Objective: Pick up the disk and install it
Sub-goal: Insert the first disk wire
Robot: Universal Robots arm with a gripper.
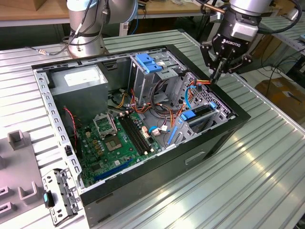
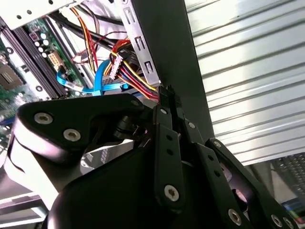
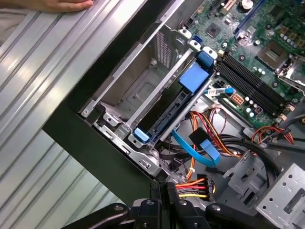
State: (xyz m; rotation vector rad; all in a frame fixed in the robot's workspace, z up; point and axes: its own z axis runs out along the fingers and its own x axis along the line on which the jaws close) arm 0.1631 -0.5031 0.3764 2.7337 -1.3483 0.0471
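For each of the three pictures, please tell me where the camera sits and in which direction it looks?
Exterior view: sits off the arm, above the table, looking down into the open computer case; the arm's base and the gripper over the case's edge show.
First wrist view: rides on the arm, looking down past the gripper into the drive cage, where the disk sits in blue rails.
Second wrist view: rides on the arm, looking along the closed gripper toward the cables.
Shared: all three show the green motherboard and the coloured cables.

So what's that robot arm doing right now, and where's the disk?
Gripper shut on the wire bundle, over the open computer case. Disk already seated in its drive bay on blue rails. A person's hand rests on the table.
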